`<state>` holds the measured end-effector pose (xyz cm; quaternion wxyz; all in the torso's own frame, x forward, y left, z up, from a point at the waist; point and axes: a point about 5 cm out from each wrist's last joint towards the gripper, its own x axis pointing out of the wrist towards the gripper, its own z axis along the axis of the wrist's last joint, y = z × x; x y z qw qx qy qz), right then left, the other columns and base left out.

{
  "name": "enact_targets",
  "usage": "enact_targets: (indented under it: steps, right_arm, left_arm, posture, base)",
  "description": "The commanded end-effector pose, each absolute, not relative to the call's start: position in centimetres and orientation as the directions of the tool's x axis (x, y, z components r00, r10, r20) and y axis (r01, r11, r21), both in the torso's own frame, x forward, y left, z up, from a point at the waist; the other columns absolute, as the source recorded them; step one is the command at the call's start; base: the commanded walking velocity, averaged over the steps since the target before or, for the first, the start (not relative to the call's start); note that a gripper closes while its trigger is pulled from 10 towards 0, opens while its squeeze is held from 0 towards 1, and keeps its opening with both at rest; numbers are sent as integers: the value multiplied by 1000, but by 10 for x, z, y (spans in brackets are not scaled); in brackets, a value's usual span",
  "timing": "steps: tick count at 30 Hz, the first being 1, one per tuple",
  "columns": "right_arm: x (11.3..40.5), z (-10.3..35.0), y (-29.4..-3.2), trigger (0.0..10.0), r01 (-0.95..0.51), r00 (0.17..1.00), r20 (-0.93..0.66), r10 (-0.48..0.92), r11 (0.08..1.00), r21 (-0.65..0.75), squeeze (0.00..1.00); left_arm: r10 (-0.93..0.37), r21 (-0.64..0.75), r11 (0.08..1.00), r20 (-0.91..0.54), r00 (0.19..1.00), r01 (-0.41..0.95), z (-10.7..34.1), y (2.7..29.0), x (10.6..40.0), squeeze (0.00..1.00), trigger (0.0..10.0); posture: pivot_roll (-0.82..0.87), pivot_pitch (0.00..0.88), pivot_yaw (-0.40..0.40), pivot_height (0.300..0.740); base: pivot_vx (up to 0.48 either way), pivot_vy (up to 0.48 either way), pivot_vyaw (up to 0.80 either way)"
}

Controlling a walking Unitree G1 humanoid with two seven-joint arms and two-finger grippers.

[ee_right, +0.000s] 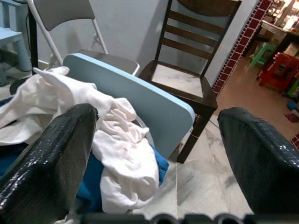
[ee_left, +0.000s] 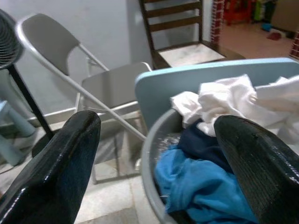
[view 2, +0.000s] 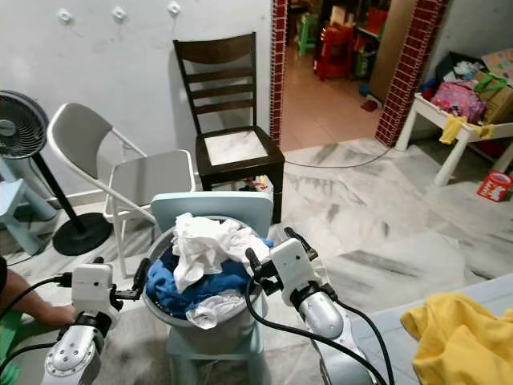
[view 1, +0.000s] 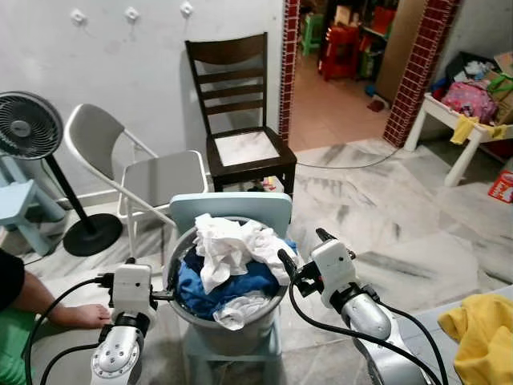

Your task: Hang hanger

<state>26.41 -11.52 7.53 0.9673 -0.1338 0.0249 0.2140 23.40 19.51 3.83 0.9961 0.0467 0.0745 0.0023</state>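
— What's holding things up in front of you?

— A pale blue plastic chair point(view 1: 240, 207) stands right before me on the marbled floor point(view 1: 385, 216). On its seat sits a grey laundry basin point(view 1: 210, 325), heaped with white and blue clothes point(view 1: 228, 261).

— And what else stands on that floor?

— Beyond the blue chair, a dark wooden chair point(view 1: 240, 120) near the wall, and a grey folding chair point(view 1: 132, 164) just beside it on my left. Further left a black pedestal fan point(view 1: 36, 152) rests on its round base. Off to my right, a white worktop point(view 1: 457, 132) stands piled with bags and cloth, and a thin cable point(view 1: 345, 166) trails over the tiles towards the doorway.
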Motion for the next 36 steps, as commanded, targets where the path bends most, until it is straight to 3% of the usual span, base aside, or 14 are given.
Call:
enact_targets:
  steps: [1,13,26,32,36]
  right_arm:
    - [264,78,-115,10000,-416,909,-95,405,873,-253,0]
    - [262,79,-123,10000,-397,918,-99,385,881,-259,0]
    - [253,81,-137,10000,-368,930,-116,349,886,-281,0]
    - [255,83,-135,10000,-367,930,-113,350,886,-283,0]
    - [255,84,-133,10000,-367,930,-110,350,886,-283,0]
  left_arm:
    - [-9,85,996,-154,988,22,37,193,234,0,10000]
    - [-119,100,985,-190,975,139,32,186,254,0,10000]
    - [37,130,991,-136,990,-19,48,218,294,0,10000]
    - [-20,116,992,-203,979,45,41,205,304,0,10000]
    - [-111,86,988,-186,976,129,44,178,311,0,10000]
  posture:
    - [-37,0,25,740]
    - [-75,8,25,740]
    - [-139,35,14,740]
    - [-140,38,14,740]
    - [-143,36,19,740]
  base:
    - [0,0,0]
    - [0,0,0]
    - [0,0,0]
    - [0,0,0]
    - [0,0,0]
